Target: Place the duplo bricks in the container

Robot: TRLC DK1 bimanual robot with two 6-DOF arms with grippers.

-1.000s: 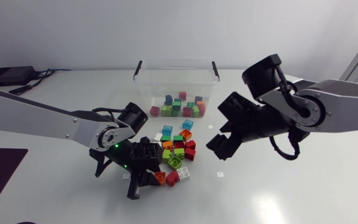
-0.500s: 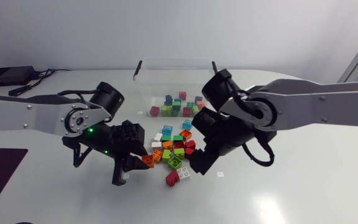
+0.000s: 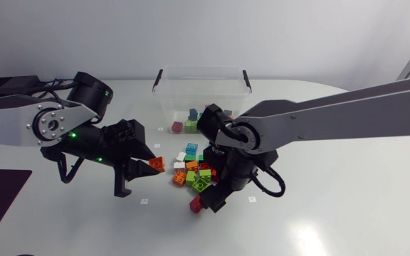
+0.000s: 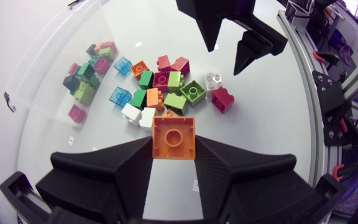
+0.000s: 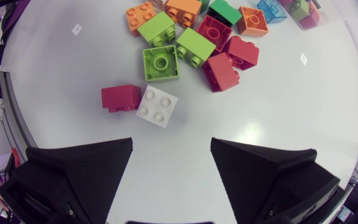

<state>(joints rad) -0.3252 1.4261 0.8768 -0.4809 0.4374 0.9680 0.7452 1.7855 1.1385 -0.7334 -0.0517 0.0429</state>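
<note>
Clenching one square orange plastic brick (image 3: 156,165) in left gripper (image 4: 174,146), left of one clear plastic container (image 3: 164,99); right gripper (image 5: 171,144) released, in front of it.

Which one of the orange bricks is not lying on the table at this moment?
The orange brick clamped in the left tool, held above the table. The other orange bricks rest on the table among the loose ones.
</note>
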